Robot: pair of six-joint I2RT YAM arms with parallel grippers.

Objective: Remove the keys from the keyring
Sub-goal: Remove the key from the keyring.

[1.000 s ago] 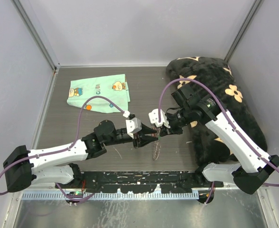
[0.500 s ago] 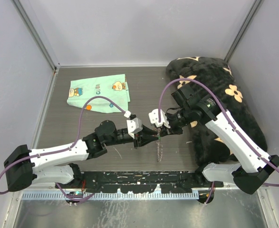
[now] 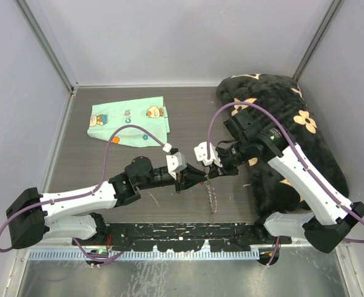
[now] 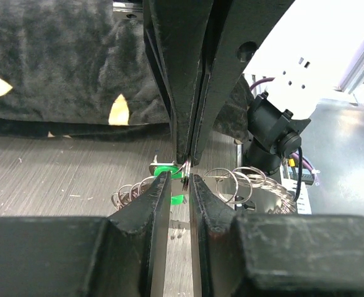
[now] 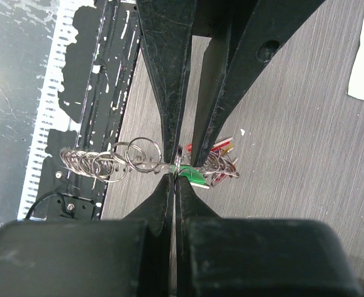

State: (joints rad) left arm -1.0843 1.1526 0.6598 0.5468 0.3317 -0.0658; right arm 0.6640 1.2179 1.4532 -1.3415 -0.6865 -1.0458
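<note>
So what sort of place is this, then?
Most likely a robot test booth, not a home or factory: a left arm and a right arm bolted at the edge of a table, plain grey walls boxing it in, and practice items like a keyring and a black cushion.

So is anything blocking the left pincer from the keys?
No, nothing visible. The left pincer sits astride the keyring beside a green key, tip to tip with the right pincer, which pinches the ring.

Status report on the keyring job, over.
Right gripper shut on keyring. Left gripper slightly open, astride it. Keys still on. Nothing obstructing.
</note>
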